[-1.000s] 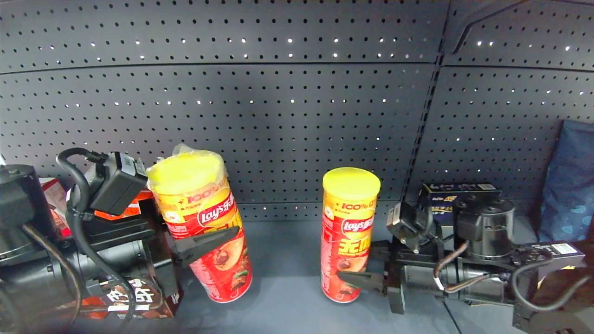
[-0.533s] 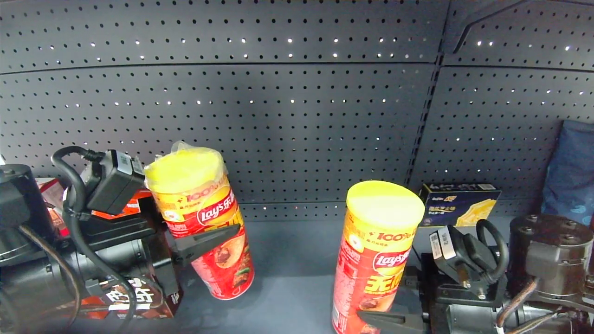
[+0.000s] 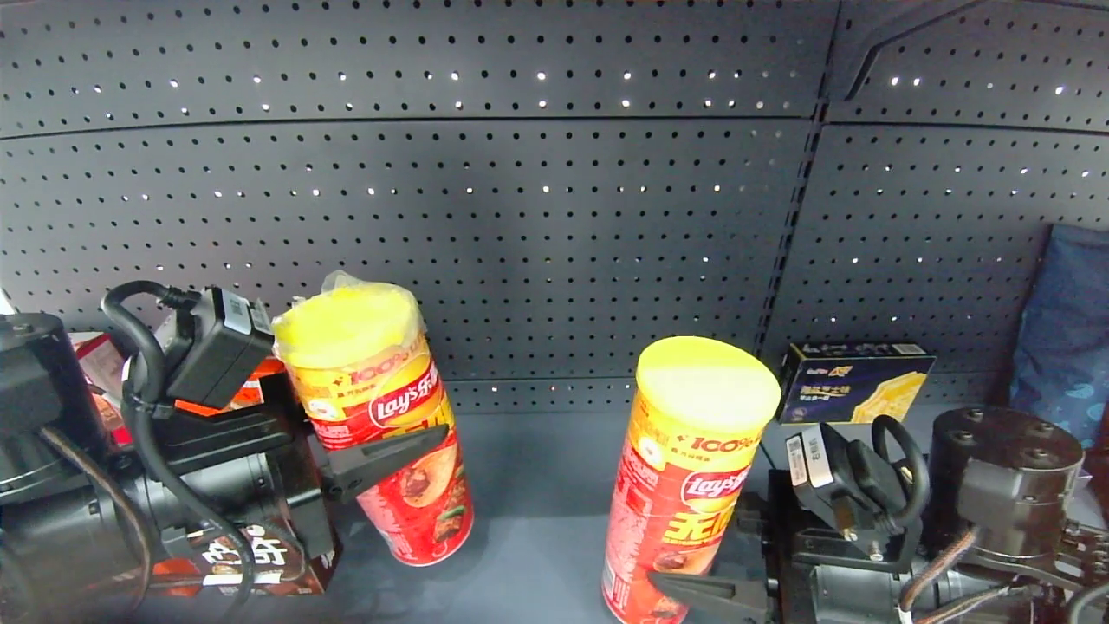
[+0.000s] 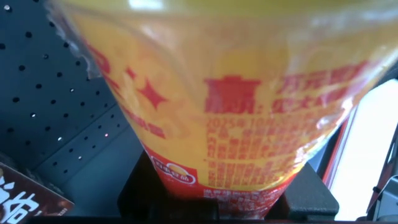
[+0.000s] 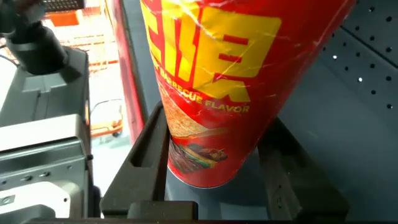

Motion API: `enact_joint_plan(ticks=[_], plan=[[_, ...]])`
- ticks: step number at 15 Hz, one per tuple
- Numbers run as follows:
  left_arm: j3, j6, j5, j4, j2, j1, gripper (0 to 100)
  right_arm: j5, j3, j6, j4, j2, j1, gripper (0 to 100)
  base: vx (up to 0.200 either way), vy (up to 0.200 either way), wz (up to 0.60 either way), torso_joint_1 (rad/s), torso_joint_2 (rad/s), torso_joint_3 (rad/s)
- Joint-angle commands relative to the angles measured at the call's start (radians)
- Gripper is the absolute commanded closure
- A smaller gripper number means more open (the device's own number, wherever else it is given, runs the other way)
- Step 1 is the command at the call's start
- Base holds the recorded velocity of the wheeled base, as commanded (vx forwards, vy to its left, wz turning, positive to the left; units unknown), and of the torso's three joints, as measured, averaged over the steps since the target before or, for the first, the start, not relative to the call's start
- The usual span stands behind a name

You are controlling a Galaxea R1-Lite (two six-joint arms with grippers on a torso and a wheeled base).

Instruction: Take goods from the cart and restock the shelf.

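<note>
Two red chips cans with yellow lids are held over the dark shelf floor (image 3: pixel 537 485). The left can (image 3: pixel 381 416) leans left, its base low near the shelf, and my left gripper (image 3: pixel 407 444) is shut on its middle. In the left wrist view this can (image 4: pixel 236 106) sits between the left gripper (image 4: pixel 227 186) fingers. The right can (image 3: pixel 684 468) tilts right near the shelf's front edge, with my right gripper (image 3: pixel 676 568) shut on its lower part. In the right wrist view the right can (image 5: pixel 217 93) sits between the fingers (image 5: pixel 146 155) of the right gripper (image 5: pixel 214 163).
A perforated back panel (image 3: pixel 554 217) closes the shelf behind. A brown box (image 3: pixel 234 555) and orange boxes (image 3: pixel 230 394) stand at the left behind the left arm. A dark blue box (image 3: pixel 853 381) and a blue bag (image 3: pixel 1066 338) stand at the back right.
The right can stood upright farther back on the shelf; my right gripper has drawn it forward and tilted it, then shifted slightly left. The left can and arm have barely moved.
</note>
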Motion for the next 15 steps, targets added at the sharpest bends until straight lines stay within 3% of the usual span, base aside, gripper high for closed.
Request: enact_joint_plan(ticks=[1,5,8,13,14,15], plan=[[-0.003,0.002,0.000,-0.001,0.003,0.000,100,-0.001,0.003,0.000,-0.020,0.066,-0.003,100,0.000,0.000,0.00,0.000,0.00,0.000],[-0.001,0.003,0.001,-0.001,0.003,0.000,100,-0.003,0.003,-0.001,-0.052,0.137,-0.020,100,0.000,0.000,0.00,0.000,0.00,0.000],[-0.001,0.005,0.001,-0.001,0.003,-0.016,100,-0.004,0.004,0.000,-0.150,0.206,-0.021,100,0.000,0.000,0.00,0.000,0.00,0.000],[0.000,0.003,0.001,-0.001,0.001,-0.016,100,-0.010,0.007,-0.001,-0.156,0.217,-0.014,100,0.000,0.000,0.00,0.000,0.00,0.000],[0.000,0.003,0.001,-0.001,0.001,-0.016,100,-0.012,0.015,-0.001,-0.156,0.215,-0.012,0,0.000,0.000,0.00,0.000,0.00,0.000],[0.000,0.003,0.001,-0.001,0.001,-0.016,100,-0.013,0.018,-0.001,-0.161,0.215,-0.012,0,0.000,0.000,0.00,0.000,0.00,0.000]])
